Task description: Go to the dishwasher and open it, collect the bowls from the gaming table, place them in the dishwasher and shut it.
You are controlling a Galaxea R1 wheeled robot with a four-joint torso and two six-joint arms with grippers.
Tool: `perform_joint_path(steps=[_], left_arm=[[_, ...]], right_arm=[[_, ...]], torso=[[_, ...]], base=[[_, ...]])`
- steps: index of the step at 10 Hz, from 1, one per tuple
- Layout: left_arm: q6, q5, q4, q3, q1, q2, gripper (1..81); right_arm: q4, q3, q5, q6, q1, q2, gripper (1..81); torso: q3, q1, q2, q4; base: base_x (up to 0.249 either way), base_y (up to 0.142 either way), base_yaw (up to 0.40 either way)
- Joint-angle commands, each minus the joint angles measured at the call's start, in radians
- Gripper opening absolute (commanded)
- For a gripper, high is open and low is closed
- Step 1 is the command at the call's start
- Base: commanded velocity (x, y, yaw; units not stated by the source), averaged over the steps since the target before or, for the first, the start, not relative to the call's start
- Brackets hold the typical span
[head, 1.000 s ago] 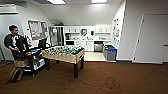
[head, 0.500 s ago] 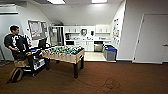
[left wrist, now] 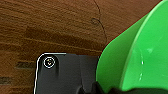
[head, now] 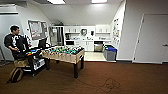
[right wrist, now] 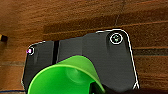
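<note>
Dishwasher (head: pixel 98 46) far ahead in the head view, grey front shut, set among white cabinets (head: pixel 87 45) at the back of the kitchen corner, well apart from the robot.

Brown wood (head: pixel 130 77) across the whole near floor. On the right wall, a white door (head: pixel 152 37). Left of centre, a foosball table (head: pixel 65 53) with green field, standing on the floor. Beside it at the left, a seated person (head: pixel 15 42) in dark clothes. Blue bins (head: pixel 111 53) just right of the dishwasher.

Wide green bowl (left wrist: pixel 140 55) close against the left gripper (left wrist: pixel 105 90), above the wood floor; not possible to tell whether gripped. Smaller-looking green bowl (right wrist: pixel 62 77) close at the right gripper (right wrist: pixel 97 88), opening turned toward the wrist camera; again impossible to tell whether clamped or loose, or whether the same bowl.
</note>
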Motion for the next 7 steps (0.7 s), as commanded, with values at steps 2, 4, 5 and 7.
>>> perform_joint_path(steps=[2,4,5,7], left_arm=[[0.004,0.027,0.017,0.017,-0.066,-0.016,1.0],[0.004,0.027,0.017,0.017,-0.066,-0.015,1.0],[0.004,0.027,0.017,0.017,-0.066,-0.015,1.0],[0.004,0.028,0.017,0.017,-0.065,-0.016,1.0]], right_arm=[[-0.009,-0.002,-0.030,-0.002,0.062,-0.013,1.0],[-0.009,-0.002,-0.030,-0.002,0.065,-0.013,1.0],[-0.011,-0.002,-0.030,-0.002,0.064,-0.013,1.0],[-0.009,-0.002,-0.030,-0.002,0.064,-0.013,1.0]], torso=[[0.000,0.001,0.000,0.000],[0.000,0.001,0.000,0.000],[0.000,0.001,0.000,0.000],[0.000,0.001,0.000,0.000]], base=[[0.000,0.000,0.000],[0.000,0.000,0.000],[0.000,0.000,0.000],[0.000,0.000,0.000]])
